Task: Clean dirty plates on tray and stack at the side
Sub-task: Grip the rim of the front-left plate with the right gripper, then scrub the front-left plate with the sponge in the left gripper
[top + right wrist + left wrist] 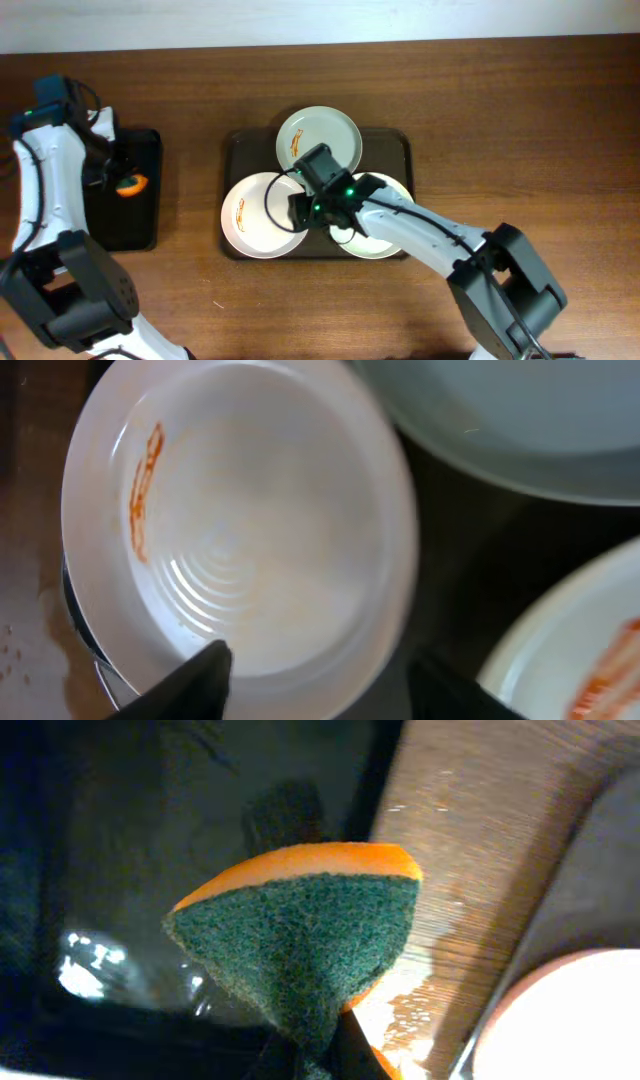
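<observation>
The dark brown tray (395, 140) holds three plates. A cream-white plate (250, 222) with an orange smear lies at its front left and fills the right wrist view (240, 530). A pale green plate (325, 130), also smeared, lies at the back (520, 420). A third plate (385, 245) lies at the front right, mostly under my right arm, and shows a smear in the right wrist view (590, 660). My right gripper (300, 210) is open, its fingers (325, 680) straddling the cream plate's rim. My left gripper (115, 172) is shut on an orange sponge (300, 930) with a green scouring face.
A smaller black tray (140, 225) lies at the left, under the left gripper and sponge (129, 184). Bare wooden table (520, 120) surrounds both trays. In the left wrist view a strip of wood (470, 870) separates the black tray (120, 850) from the cream plate's edge (570, 1020).
</observation>
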